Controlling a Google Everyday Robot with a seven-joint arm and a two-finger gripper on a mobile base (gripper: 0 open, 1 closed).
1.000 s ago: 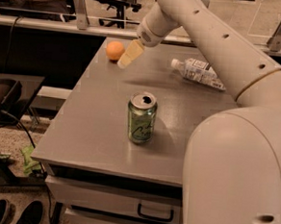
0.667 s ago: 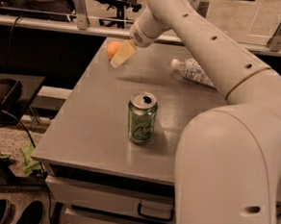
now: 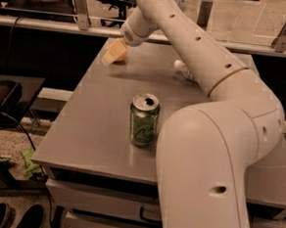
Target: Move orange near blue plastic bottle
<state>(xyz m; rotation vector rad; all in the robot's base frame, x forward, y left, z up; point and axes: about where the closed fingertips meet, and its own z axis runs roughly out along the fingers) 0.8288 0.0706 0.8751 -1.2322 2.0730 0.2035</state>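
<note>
Okay, gripper (image 3: 114, 52): pale yellow, low over far corner of grey metal table (image 3: 92, 132); open or closed, cannot tell
Small round orange fruit (image 3: 122, 57): peeks out at gripper's bottle-side edge, mostly hidden
Clear plastic bottle (image 3: 179, 64): white cap showing, apart from gripper, rest behind white arm (image 3: 197, 46)
Green soda can (image 3: 144, 119): upright, well apart from gripper

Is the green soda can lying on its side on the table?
No, the green can stands upright, its opened top facing up, while the gripper is at the orange by the table far left corner.
</note>
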